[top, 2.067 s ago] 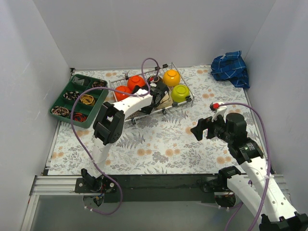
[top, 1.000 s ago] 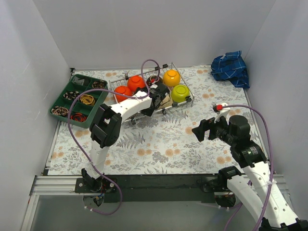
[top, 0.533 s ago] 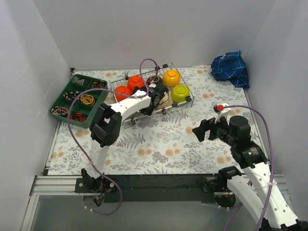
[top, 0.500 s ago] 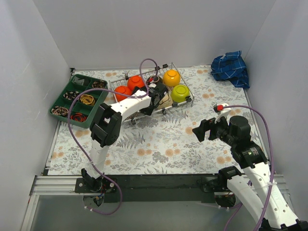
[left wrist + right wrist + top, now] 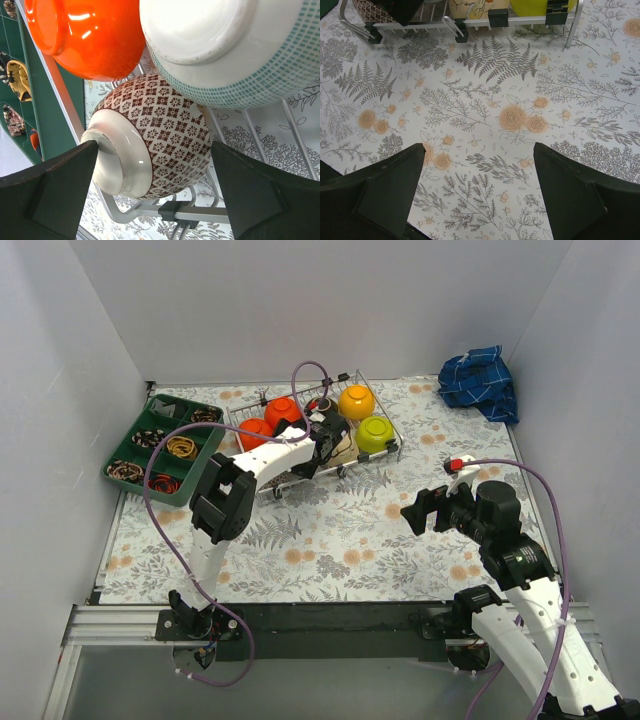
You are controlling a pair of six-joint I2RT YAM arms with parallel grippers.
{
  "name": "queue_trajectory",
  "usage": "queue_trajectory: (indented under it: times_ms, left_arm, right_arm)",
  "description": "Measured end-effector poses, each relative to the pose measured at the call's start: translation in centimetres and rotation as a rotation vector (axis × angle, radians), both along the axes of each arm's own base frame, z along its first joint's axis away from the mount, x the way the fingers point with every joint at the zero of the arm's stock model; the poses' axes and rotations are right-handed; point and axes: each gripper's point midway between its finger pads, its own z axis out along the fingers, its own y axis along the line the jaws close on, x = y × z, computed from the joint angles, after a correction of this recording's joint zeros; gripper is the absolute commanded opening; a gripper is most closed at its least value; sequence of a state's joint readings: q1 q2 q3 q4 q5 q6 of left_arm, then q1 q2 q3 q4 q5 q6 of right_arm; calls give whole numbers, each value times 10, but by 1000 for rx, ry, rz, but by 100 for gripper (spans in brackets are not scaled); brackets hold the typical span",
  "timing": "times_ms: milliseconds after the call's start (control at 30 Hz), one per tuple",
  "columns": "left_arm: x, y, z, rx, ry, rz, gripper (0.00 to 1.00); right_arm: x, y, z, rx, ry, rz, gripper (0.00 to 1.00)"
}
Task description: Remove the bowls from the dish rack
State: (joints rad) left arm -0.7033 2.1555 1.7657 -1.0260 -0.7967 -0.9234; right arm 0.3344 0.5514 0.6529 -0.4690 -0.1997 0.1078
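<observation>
Several bowls sit upturned in the dish rack (image 5: pixel 385 453), which stands on the floral worktop (image 5: pixel 340 540) at upper centre of the overhead view.
- Rack contents, overhead view: two orange bowls (image 5: pixel 283 412) at its left end, a yellow bowl (image 5: pixel 356 400) and a lime-green bowl (image 5: pixel 376 432) at its right end.
- Left gripper (image 5: pixel 154 150): reaching into the rack's middle, jaws wide apart on either side of a brown-patterned bowl (image 5: pixel 160 125) lying on its side. Contact cannot be told. A white bowl (image 5: pixel 235 50) with a teal grid band is at upper right of the wrist view.
- Right gripper (image 5: pixel 479 150): above bare worktop, well apart from the rack, jaws wide apart and empty.
- Green compartment tray (image 5: pixel 137 425): just left of the rack.
- Blue cloth (image 5: pixel 480 380): crumpled, upper right corner.
</observation>
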Motion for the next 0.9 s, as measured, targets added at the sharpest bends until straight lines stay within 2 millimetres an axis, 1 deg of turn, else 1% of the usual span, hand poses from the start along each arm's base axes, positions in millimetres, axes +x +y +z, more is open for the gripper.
queue_trajectory:
  times_ms: [467,767,833,900]
  left_arm:
    - [1,3,-7,27,9,9,98]
    - [3,4,-4,23,-27,35,96]
    - [4,3,-3,23,-36,39,98]
    - [6,3,-1,21,-51,42,98]
  right_arm:
    - [2,-1,-3,-11,5,-4,99]
    - [2,-1,-2,-11,5,-3,98]
    - [2,-1,-2,-11,3,-3,99]
    - [1,-1,-1,-10,-1,-3,99]
